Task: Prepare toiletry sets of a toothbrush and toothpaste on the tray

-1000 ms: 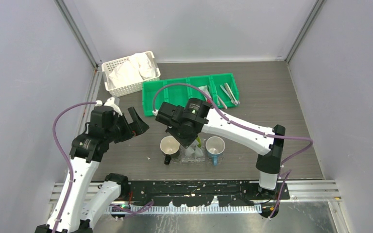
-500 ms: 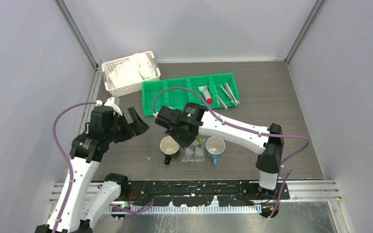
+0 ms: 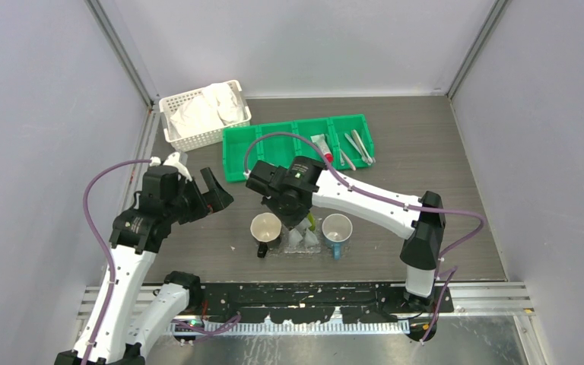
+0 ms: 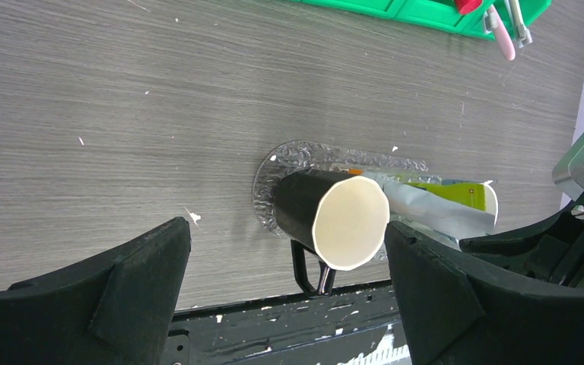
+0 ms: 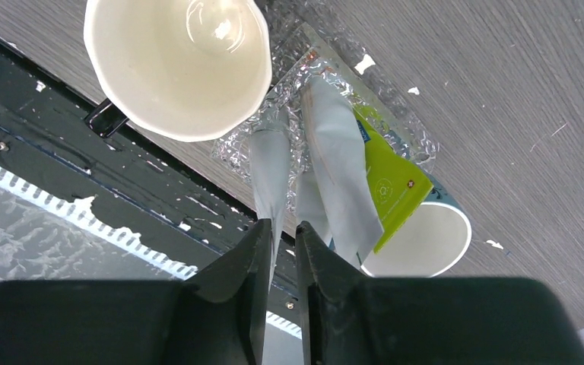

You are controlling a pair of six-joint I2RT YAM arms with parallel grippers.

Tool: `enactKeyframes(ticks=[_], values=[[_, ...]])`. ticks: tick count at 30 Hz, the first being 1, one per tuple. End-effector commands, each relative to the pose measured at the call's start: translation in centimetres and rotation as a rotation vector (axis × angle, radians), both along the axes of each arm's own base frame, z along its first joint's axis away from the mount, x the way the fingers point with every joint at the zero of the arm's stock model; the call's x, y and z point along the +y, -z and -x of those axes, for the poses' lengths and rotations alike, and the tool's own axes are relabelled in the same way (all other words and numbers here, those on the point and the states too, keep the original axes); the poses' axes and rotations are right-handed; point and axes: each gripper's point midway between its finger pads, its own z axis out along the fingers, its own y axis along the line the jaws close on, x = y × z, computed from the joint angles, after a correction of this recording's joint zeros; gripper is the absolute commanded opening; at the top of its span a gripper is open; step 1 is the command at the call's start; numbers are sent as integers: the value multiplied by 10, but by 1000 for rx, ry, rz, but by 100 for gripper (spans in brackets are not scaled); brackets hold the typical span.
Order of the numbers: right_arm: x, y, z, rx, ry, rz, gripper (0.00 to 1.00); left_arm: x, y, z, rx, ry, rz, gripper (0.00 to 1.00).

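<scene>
The clear tray [image 3: 290,248] lies near the front edge with a black mug [image 3: 265,228] and a blue mug [image 3: 337,228] on it. A yellow-green toothpaste tube [image 5: 391,182] leans between the mugs; it also shows in the left wrist view [image 4: 456,194]. My right gripper [image 5: 283,226] hovers over the tray, its jaws slightly open and empty. A white tube with a red cap [image 3: 321,144] and toothbrushes [image 3: 359,147], one of them pink [image 4: 502,38], lie in the green bin [image 3: 274,141]. My left gripper [image 3: 198,176] is wide open and empty, left of the tray.
A white lattice basket [image 3: 201,114] holding white cloth stands at the back left. The green bin's left compartments are bare. The black mug's handle [image 4: 312,270] points toward the black front rail.
My right gripper has moved slightly down toward the tray. The left arm has not moved.
</scene>
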Motion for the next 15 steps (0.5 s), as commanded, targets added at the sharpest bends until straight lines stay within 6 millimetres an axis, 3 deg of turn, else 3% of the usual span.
enactKeyframes(ticks=[1,5,8,11,15], values=[[10,-17,-8,-37,-3,-54,26,4,-5,-4,-31,-6,-20,100],[11,-30,-12,-66,3,-85,28,5,-7,-4,-33,-8,-24,100],[8,-56,-23,-142,43,-159,31,5,-7,-4,-32,-9,-27,100],[-8,-75,-39,-181,120,-226,32,5,-6,-4,-32,-10,-27,100],[-38,-75,-63,-166,255,-304,29,5,-5,-4,-29,-9,-26,100]])
